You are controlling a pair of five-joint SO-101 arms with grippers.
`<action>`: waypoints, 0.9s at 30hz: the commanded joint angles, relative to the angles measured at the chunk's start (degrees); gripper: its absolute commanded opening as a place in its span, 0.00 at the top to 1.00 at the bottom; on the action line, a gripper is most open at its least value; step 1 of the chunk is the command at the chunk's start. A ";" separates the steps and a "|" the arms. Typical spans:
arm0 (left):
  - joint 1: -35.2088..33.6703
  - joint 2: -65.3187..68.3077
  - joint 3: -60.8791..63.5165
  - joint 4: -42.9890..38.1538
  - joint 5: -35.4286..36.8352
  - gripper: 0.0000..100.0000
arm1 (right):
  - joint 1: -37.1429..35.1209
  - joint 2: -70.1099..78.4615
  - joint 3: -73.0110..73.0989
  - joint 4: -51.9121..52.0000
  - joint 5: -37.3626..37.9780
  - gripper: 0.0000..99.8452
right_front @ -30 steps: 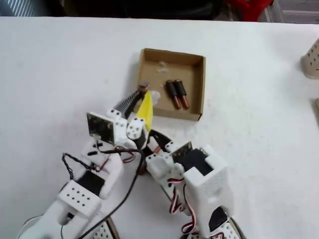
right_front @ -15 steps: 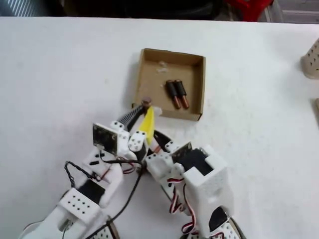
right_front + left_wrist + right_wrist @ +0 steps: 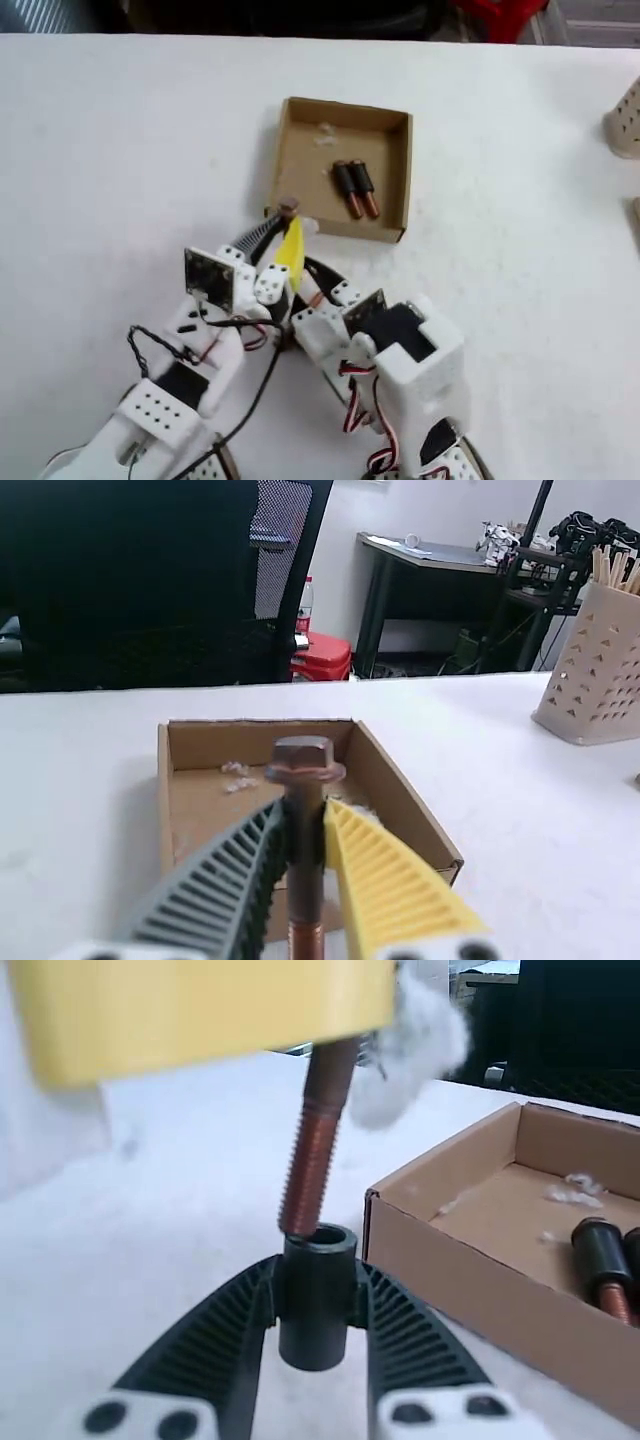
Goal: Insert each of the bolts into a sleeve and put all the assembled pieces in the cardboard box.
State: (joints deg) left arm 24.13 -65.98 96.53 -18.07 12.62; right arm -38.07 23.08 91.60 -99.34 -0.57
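My left gripper point(image 3: 305, 825) is shut on a copper bolt point(image 3: 304, 820), held upright with its hex head up, just in front of the cardboard box point(image 3: 297, 150). Directly beneath, my right gripper point(image 3: 316, 1295) is shut on a black sleeve point(image 3: 315, 1300), standing upright. The bolt's threaded tip point(image 3: 300, 1215) touches the rim of the sleeve's bore. In the high view the bolt head point(image 3: 288, 206) sits by the box's near left corner. Two assembled pieces point(image 3: 355, 188) lie side by side in the box.
A perforated beige holder point(image 3: 626, 120) stands at the table's right edge. White fluff bits point(image 3: 325, 134) lie in the box's far part. Both arms crowd together at the table's front, near the box's front wall point(image 3: 470, 1290).
The left gripper has carried the bolt back from over the box's left wall to just before its near left corner, above the sleeve. The right arm shifted slightly.
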 commanded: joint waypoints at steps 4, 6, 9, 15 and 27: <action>-0.04 -1.63 -0.44 -1.41 0.26 0.98 | 0.04 -2.77 0.62 -1.36 0.88 0.98; -0.04 -1.54 -0.44 -1.41 0.26 0.98 | 0.04 -2.77 0.62 -1.36 0.88 0.98; -0.04 -1.54 -0.44 -1.49 0.26 0.98 | 0.04 -2.77 0.62 -1.36 0.88 0.98; -0.13 -1.54 -0.44 -1.67 0.26 0.98 | -0.04 -2.77 0.62 -1.36 0.88 0.98; -0.04 -1.54 0.09 -5.89 0.44 0.98 | -0.31 -2.77 0.62 -1.36 0.88 0.98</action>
State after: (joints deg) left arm 24.04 -65.98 96.88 -21.76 12.62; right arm -38.15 22.55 91.87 -99.34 -0.40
